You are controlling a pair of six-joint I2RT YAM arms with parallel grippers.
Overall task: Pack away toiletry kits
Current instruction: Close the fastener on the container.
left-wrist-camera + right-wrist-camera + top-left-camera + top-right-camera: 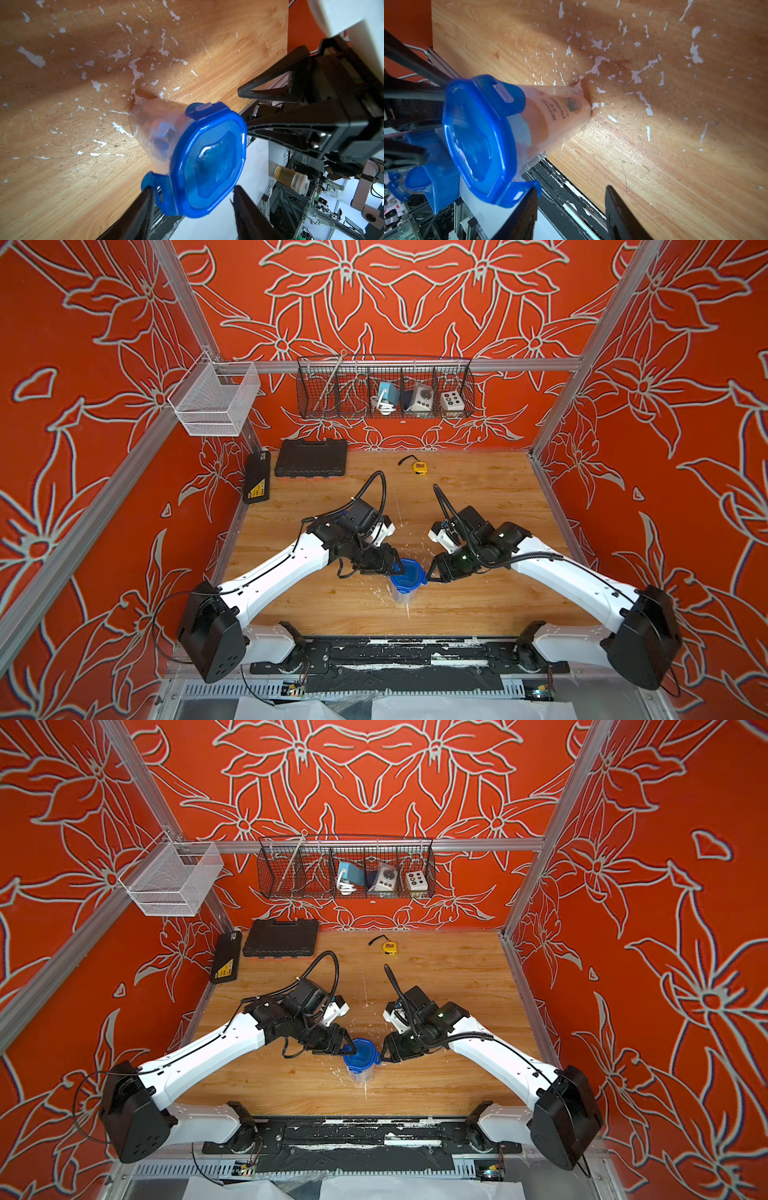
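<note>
- In both top views: clear tub (402, 595) stands upright at 6 o'clock on the bench (478, 497), blue lid (408, 572) on. Left pincer (394, 570) is at the lid's 9 o'clock, right pincer (430, 576) at its 3.
- Left wrist: pincer half-wide, one finger touching a flared tab (154, 185).
- Right wrist: pincer half-wide, empty, beside the lid. Tub probably light, stiff, slick; grip the lid rim.

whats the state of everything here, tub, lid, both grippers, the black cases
tub: upright on the table, labelled bottle inside
lid: on the tub, at least one tab folded down, two flared out
left gripper: open, one finger against a flared tab
right gripper: open, one finger by a flared tab
flat tool case: shut
upright tool case: shut, standing on its edge
</note>
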